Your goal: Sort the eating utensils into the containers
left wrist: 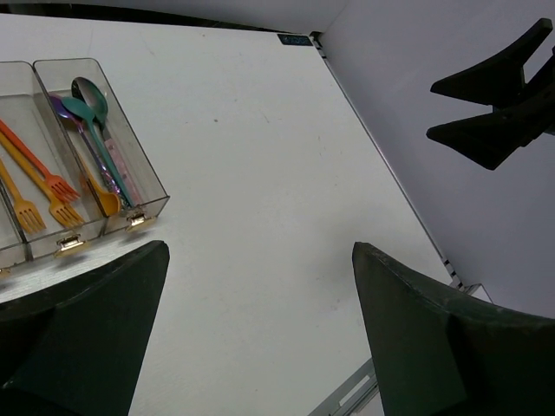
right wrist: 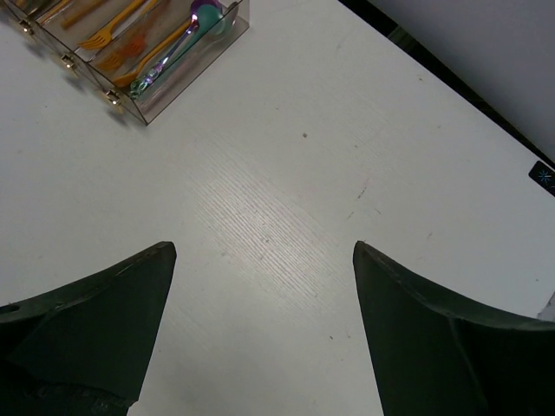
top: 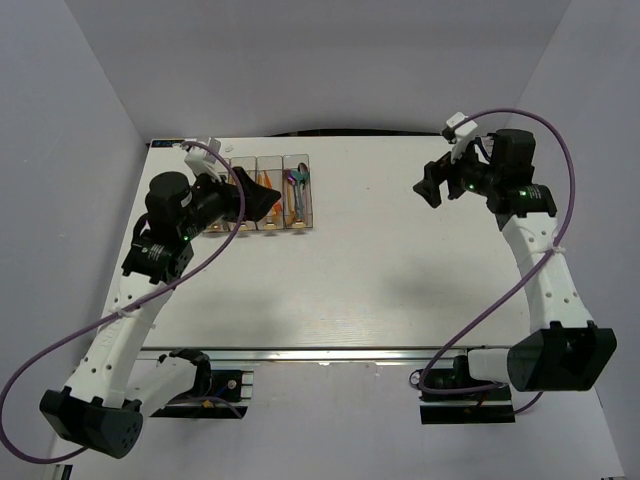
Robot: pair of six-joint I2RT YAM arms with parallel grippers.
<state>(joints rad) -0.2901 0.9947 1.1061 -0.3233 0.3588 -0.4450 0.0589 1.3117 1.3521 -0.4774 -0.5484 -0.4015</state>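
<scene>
In the containers (left wrist: 146, 173) lie the eating utensils (left wrist: 102, 160), orange forks (left wrist: 48, 180) next to teal spoons (left wrist: 87, 111), none seen loose outside them. Left gripper (left wrist: 260, 251) just beside the containers, right gripper (right wrist: 264, 247) well apart from them, both wide and empty. Sorting looks finished; next move is probably just to pull back clear.

Spread fingers (right wrist: 95, 321) hover above the white table (right wrist: 286, 199), containers (right wrist: 206, 62) holding orange forks (right wrist: 108, 30) and spoons (right wrist: 176, 45) at upper left.
</scene>
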